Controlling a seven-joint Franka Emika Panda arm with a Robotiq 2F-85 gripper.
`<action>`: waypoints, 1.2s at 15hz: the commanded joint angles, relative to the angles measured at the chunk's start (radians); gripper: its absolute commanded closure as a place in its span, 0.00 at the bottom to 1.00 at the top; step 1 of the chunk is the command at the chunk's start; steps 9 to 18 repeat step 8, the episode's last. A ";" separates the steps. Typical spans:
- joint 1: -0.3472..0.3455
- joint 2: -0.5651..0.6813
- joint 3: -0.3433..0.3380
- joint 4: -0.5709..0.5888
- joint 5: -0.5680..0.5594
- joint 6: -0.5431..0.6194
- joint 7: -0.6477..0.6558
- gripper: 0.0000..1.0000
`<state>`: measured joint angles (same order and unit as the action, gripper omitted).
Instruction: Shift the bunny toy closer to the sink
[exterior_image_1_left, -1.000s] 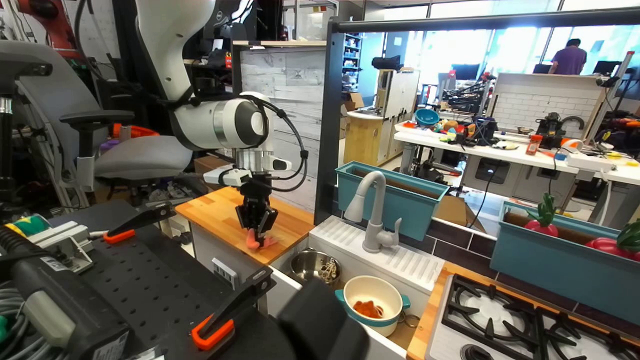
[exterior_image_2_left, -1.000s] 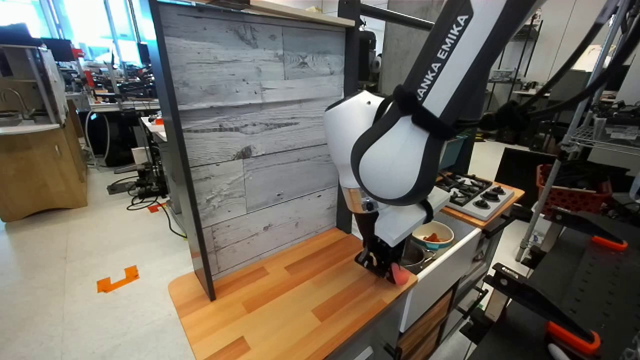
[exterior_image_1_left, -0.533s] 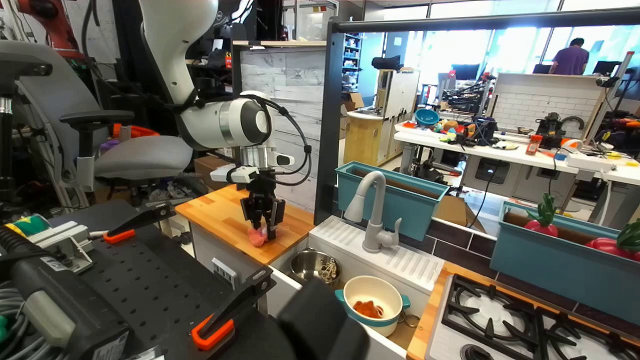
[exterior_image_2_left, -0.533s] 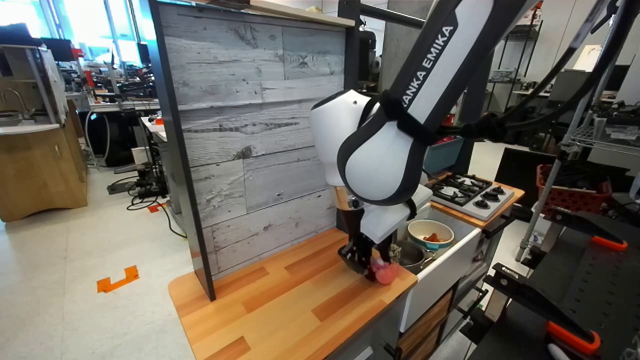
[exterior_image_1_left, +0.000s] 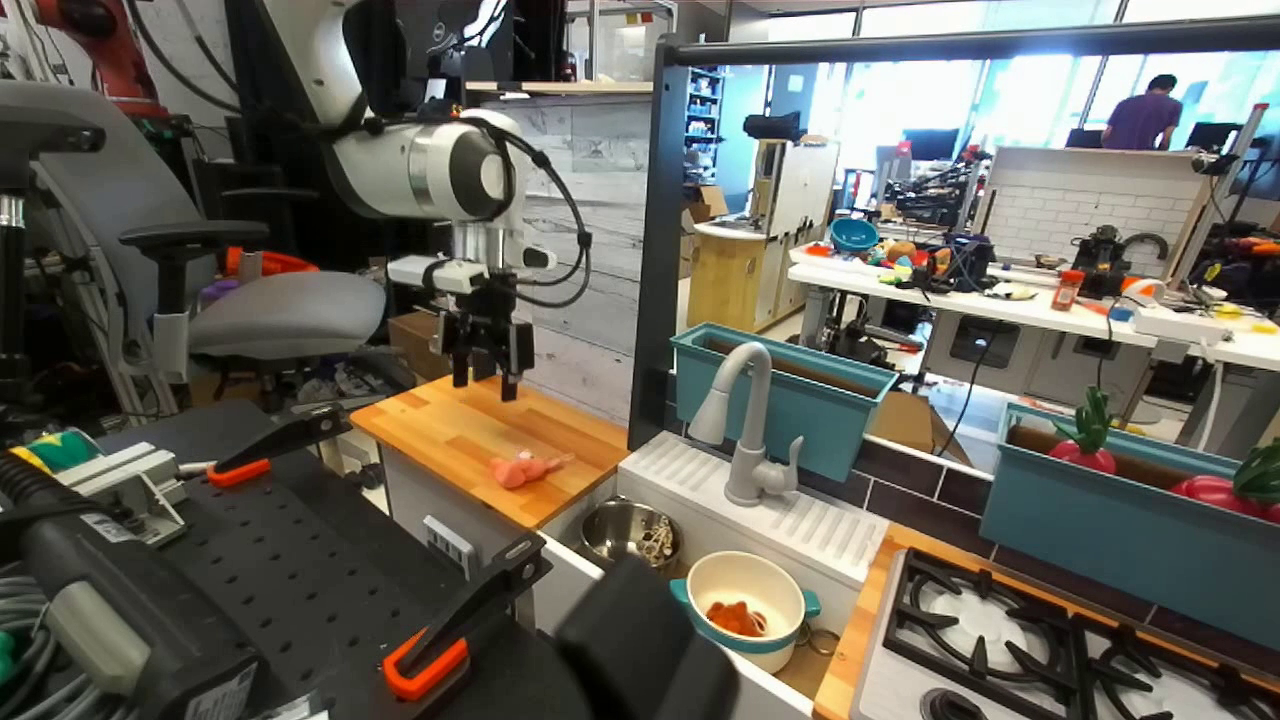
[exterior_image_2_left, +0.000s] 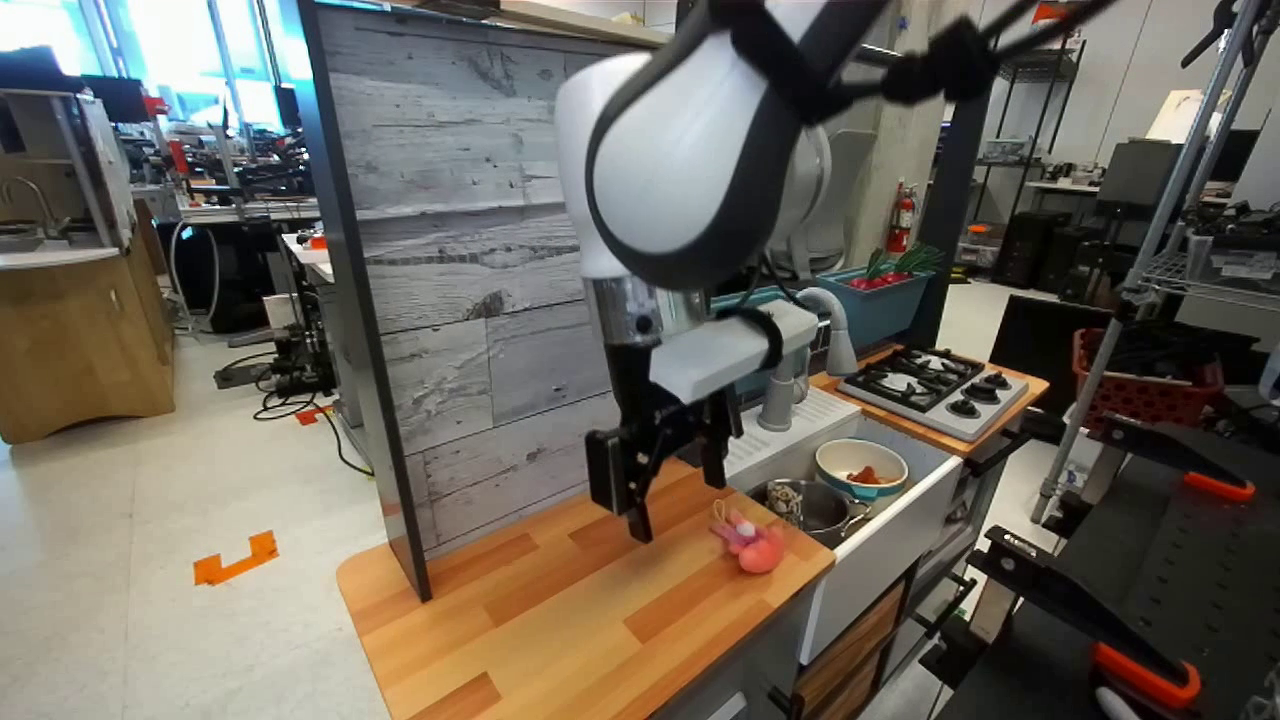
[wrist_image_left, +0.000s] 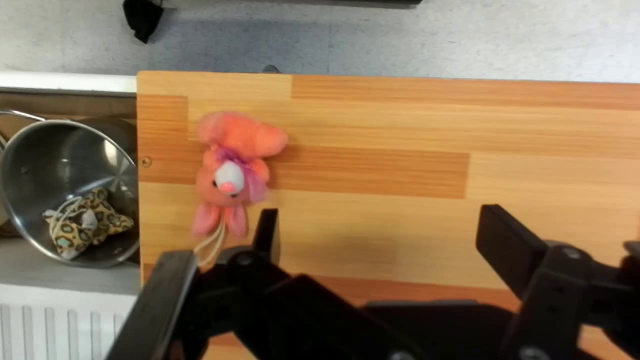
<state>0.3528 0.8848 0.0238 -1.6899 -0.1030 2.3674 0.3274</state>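
Gripper (exterior_image_2_left: 678, 502) risen off bunny toy (wrist_image_left: 227, 177), jaws wide apart and empty, toy near sink (exterior_image_2_left: 895, 550), apparently face-up

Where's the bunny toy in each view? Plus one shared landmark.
In an exterior view: bunny toy left of centre, lower half; pot to its lower right.
In an exterior view: bunny toy right of centre, lower half; pot to its upper right.
Wrist view: bunny toy left of centre, mid-height; pot to its left.
Shared landmark: the pot, in all three.

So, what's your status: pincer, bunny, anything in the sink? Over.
Pincer open, holding nothing, above the counter. Bunny lying loose on the counter, near the sink. Pot and bowl inside the sink.
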 joint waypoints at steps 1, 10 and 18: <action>-0.048 -0.164 0.067 -0.073 0.066 -0.050 -0.058 0.00; -0.030 -0.251 0.067 -0.073 0.058 -0.112 -0.027 0.00; -0.030 -0.251 0.067 -0.073 0.058 -0.112 -0.027 0.00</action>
